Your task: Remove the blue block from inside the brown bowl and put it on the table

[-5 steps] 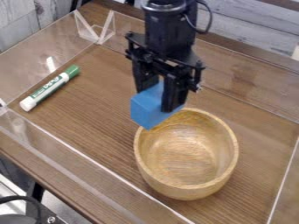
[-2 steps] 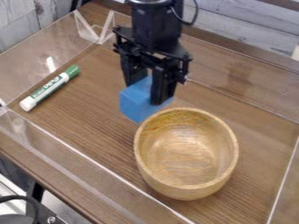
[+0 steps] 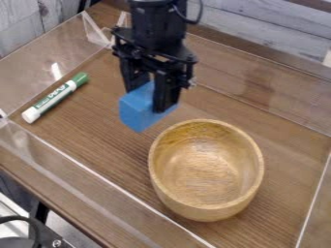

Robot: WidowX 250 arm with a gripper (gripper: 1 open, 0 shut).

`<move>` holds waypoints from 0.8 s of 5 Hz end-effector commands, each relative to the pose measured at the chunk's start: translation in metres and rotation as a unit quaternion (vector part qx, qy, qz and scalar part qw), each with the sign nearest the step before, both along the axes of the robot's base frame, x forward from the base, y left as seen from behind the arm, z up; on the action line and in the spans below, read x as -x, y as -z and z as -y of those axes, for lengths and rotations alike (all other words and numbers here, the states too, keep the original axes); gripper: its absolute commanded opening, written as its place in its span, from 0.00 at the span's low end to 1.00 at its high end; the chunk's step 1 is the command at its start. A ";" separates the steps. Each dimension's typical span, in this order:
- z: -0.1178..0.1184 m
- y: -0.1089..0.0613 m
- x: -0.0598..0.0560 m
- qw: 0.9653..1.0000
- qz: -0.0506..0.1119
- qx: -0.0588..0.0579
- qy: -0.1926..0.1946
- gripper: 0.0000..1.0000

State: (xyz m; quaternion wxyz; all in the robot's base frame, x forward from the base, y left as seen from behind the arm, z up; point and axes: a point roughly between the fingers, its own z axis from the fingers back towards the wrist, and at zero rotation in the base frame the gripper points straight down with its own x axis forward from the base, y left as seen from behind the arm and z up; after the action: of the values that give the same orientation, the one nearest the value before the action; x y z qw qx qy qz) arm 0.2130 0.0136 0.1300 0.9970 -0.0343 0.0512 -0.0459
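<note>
The hand (image 3: 146, 102) grips the blue block (image 3: 139, 109) above the surface (image 3: 91, 131), just left of the empty bowl (image 3: 207, 168); released from up here, it might bounce toward the marker (image 3: 54, 96).

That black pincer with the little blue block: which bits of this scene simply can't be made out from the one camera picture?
- Small bright-blue rectangular block: its upper right part is hidden behind the black pincer.
- Whether the block clears the brown wood-grain table: one angle only, cannot tell.
- Green-and-white marker: label too small to read.
- Arm above the pincer: cut off by the top edge.
</note>
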 end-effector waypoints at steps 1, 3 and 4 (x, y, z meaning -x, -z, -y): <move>-0.013 -0.011 -0.003 0.999 0.034 -0.009 -0.007 0.00; -0.027 0.001 -0.004 0.999 0.036 -0.016 -0.020 0.00; -0.032 0.006 -0.004 0.999 0.036 -0.017 -0.027 0.00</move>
State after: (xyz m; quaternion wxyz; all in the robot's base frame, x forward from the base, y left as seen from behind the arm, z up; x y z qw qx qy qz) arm 0.2128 0.0429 0.1167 0.9990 -0.0222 0.0324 -0.0190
